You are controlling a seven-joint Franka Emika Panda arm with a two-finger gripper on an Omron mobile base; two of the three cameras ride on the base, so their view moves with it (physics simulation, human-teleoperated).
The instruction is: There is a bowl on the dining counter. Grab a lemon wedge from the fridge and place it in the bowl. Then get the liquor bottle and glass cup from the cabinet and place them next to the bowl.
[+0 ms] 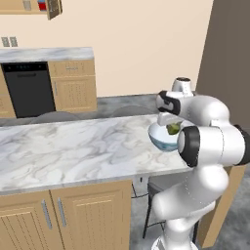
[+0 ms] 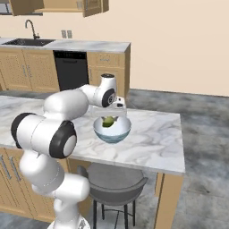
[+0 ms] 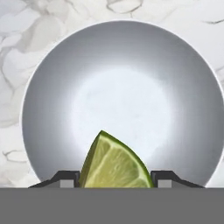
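On the marble dining counter (image 1: 73,151) (image 2: 156,138), near its right end, stands a pale blue-grey bowl (image 1: 163,140) (image 2: 112,132) (image 3: 52,87). My gripper (image 1: 171,123) (image 2: 110,116) (image 3: 114,178) hangs straight over it, pointing down, shut on a green-skinned lemon wedge (image 1: 173,129) (image 2: 108,121) (image 3: 114,164). The wedge sits between the two fingertips, just above the bowl's empty inside. The wall cabinet (image 1: 49,7) (image 2: 58,5) is at the top, its door open; small items on its shelf are too small to tell apart.
Behind the dining counter, across a grey floor, runs a second marble counter with a black dishwasher (image 1: 29,88) (image 2: 71,69) and a sink (image 2: 27,41). A grey stool (image 2: 112,181) stands under the counter's overhang. The counter ends just right of the bowl.
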